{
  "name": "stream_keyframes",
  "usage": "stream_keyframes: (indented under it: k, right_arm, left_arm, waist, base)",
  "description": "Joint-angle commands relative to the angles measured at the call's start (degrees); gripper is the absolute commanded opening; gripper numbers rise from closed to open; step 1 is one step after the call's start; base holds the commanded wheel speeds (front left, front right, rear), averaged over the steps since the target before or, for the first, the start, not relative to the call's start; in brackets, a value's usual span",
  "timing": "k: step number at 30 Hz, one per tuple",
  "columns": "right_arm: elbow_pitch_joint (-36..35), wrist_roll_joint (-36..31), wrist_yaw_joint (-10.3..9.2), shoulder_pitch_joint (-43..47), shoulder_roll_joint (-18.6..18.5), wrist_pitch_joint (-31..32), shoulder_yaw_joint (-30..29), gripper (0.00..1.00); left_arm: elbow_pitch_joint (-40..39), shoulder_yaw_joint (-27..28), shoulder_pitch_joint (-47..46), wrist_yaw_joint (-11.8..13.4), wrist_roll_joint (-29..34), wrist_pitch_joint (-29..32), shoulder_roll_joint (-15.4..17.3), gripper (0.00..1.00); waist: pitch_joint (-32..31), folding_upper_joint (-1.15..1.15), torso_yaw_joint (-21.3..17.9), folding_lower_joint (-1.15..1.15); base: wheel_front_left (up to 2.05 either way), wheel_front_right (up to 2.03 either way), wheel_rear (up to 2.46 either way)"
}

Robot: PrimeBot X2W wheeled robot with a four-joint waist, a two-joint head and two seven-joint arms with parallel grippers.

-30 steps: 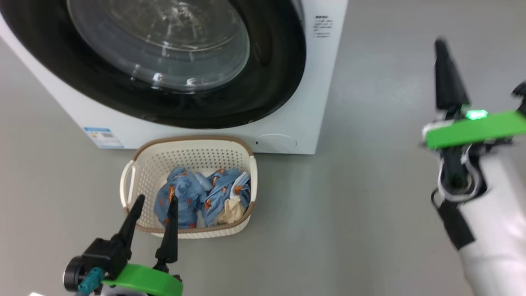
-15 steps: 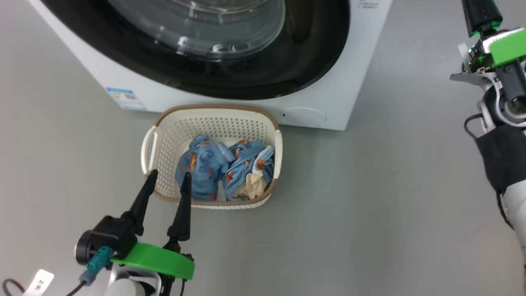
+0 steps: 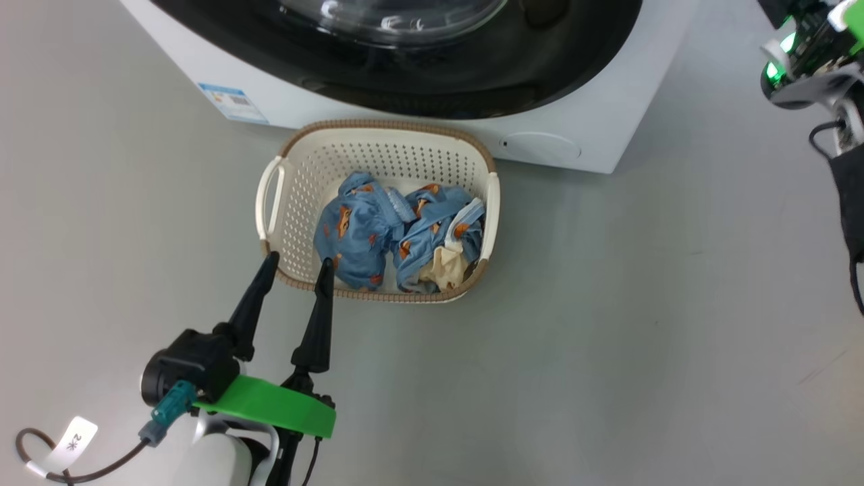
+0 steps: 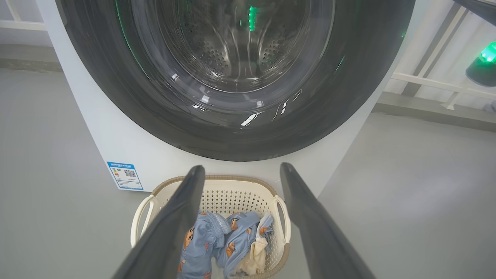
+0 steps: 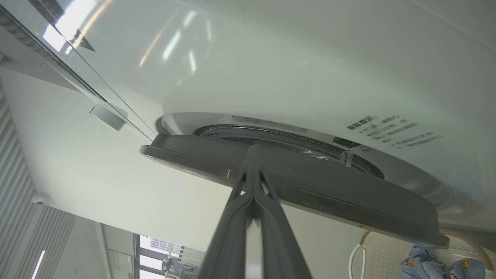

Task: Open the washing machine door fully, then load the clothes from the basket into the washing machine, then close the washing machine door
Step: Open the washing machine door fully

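i counted one washing machine [image 3: 607,138] with one round door [image 3: 472,81], one blue label sticker [image 3: 233,102] and one round white cap [image 3: 540,145]. there was one basket [image 3: 378,127] with two side handles [image 3: 495,202]. it held one cream piece [image 3: 442,266] and at least two blue garments [image 3: 361,229]; the bundle hid the exact number.
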Motion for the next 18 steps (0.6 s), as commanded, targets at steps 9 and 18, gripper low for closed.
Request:
stream_keyframes:
  k: [9,18]
  right_arm:
    - [5.5,-0.8,0.1,-6.9,0.6,5.5,0.1,0.0]
    - [8.8,-2.7,0.1,-11.4,1.4,6.9,0.2,0.0]
  left_arm:
    - [-1.8,0.0,-3.7,-0.1,-1.2,-0.4,0.8,1.0]
    - [-2.7,-0.8,-5.1,-0.1,-2.2,-0.4,0.8,1.0]
  waist:
    - [4.1,0.0,1.9,0.0]
    - [6.7,0.0,3.4,0.0]
  base:
    - [0.0,0.0,0.0]
    - [0.0,0.0,0.0]
